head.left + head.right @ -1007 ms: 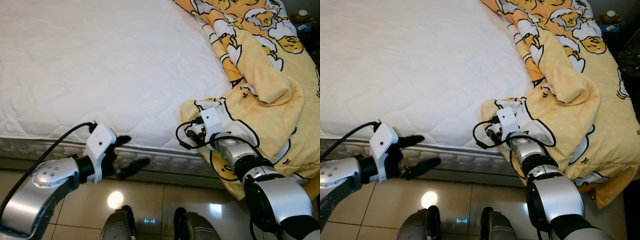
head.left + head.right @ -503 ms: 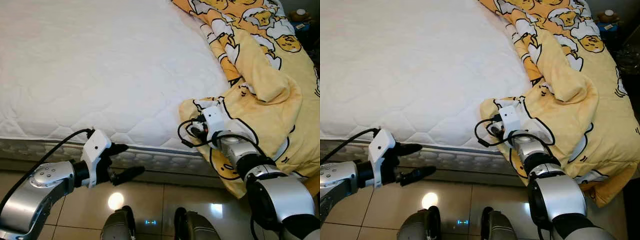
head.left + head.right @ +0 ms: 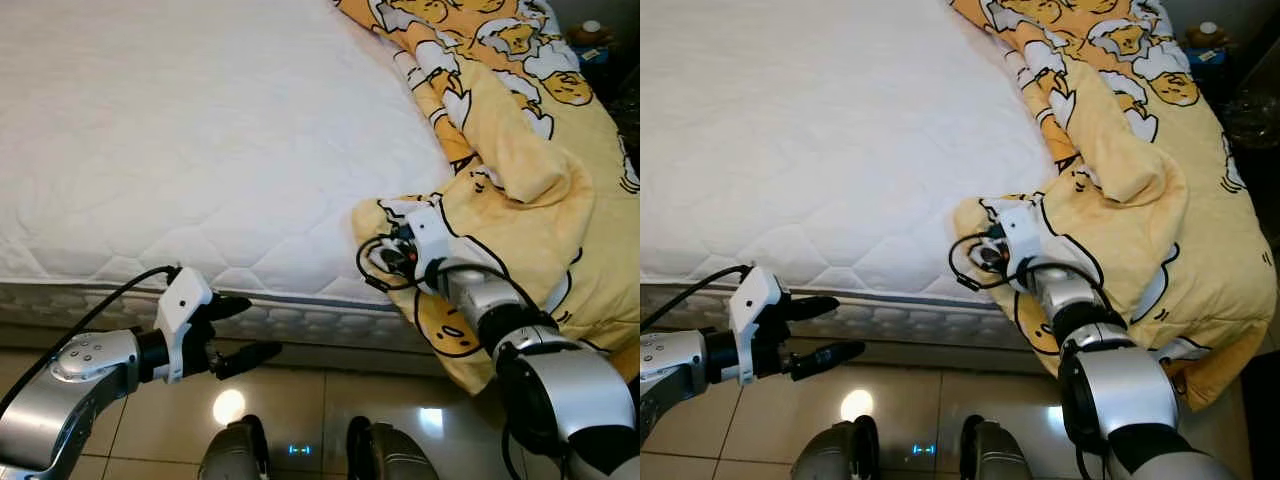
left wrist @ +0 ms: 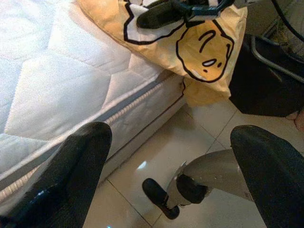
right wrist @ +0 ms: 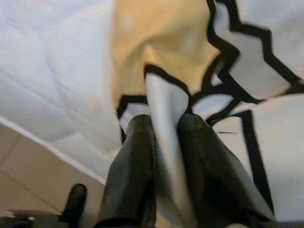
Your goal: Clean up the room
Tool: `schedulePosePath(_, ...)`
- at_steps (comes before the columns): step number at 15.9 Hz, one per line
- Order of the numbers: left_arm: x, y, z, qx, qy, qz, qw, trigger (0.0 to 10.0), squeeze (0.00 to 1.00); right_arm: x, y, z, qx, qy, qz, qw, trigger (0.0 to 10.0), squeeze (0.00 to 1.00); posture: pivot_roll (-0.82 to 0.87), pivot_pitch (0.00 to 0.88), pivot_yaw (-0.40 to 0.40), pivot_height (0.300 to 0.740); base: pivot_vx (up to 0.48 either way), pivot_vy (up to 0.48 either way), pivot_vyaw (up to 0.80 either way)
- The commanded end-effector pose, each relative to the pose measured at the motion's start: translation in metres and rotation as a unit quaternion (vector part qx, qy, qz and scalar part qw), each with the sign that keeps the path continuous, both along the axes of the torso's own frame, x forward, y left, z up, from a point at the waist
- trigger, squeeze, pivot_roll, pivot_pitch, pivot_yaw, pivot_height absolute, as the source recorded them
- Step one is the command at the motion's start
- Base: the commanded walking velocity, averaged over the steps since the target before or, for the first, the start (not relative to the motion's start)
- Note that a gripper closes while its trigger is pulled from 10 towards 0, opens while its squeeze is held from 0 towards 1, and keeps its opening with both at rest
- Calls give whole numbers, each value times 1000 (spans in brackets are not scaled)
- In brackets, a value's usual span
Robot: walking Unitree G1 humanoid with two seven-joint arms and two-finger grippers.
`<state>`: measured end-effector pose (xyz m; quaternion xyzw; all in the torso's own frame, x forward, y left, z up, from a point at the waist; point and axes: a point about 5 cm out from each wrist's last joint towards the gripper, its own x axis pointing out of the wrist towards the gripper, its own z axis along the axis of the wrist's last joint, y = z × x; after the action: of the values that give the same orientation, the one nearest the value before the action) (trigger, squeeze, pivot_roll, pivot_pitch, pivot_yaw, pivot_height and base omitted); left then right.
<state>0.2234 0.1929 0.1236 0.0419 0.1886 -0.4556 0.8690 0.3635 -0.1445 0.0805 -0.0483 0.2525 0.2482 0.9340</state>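
Right gripper [image 5: 164, 128] pinches the yellow blanket [image 3: 540, 190] (at its corner).

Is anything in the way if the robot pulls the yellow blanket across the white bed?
Nothing visible is. The right gripper is shut on a fold of the yellow blanket, and the white mattress beside it lies bare. The left gripper hangs open off the bed's edge.

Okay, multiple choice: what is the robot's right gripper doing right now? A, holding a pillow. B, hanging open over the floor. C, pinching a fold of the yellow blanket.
C: the right wrist view shows the right gripper with its two black fingers closed on a fold of the yellow blanket at the mattress corner.
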Motion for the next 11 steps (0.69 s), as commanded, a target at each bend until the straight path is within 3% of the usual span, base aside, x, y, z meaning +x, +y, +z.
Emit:
schedulePosePath(1,-2,7,-1,7,-2,11,1000,10000,0,1,3,7,32,-2,39,999,0,0,65,168,-76,740,0,0,0)
schedulePosePath(3,-1,13,1,6,-13,32,999,10000,0,-6,25,15,114,14,165,980,0,0,55,153,-79,740,0,0,0)
schedulePosePath(5,-1,19,3,6,-19,43,999,10000,0,-17,56,28,216,21,280,935,0,0,60,143,-81,740,0,0,0)
schedulePosePath(6,-1,21,5,6,-22,46,999,10000,0,-35,75,42,290,29,375,880,0,0,66,142,-84,740,0,0,0)
schedulePosePath(7,-1,23,6,6,-24,49,999,10000,0,-57,85,55,337,43,444,829,0,0,67,137,-83,740,0,0,0)
schedulePosePath(8,-1,25,7,7,-25,51,998,10000,0,-78,91,64,361,63,489,791,0,0,65,135,-82,740,0,0,0)
schedulePosePath(9,-1,26,5,11,-26,54,998,10000,0,-82,91,54,326,57,495,803,0,0,63,132,-82,740,0,0,0)
schedulePosePath(11,0,26,4,12,-27,57,998,10000,0,-69,84,32,265,44,454,850,0,0,60,129,-79,740,0,0,0)
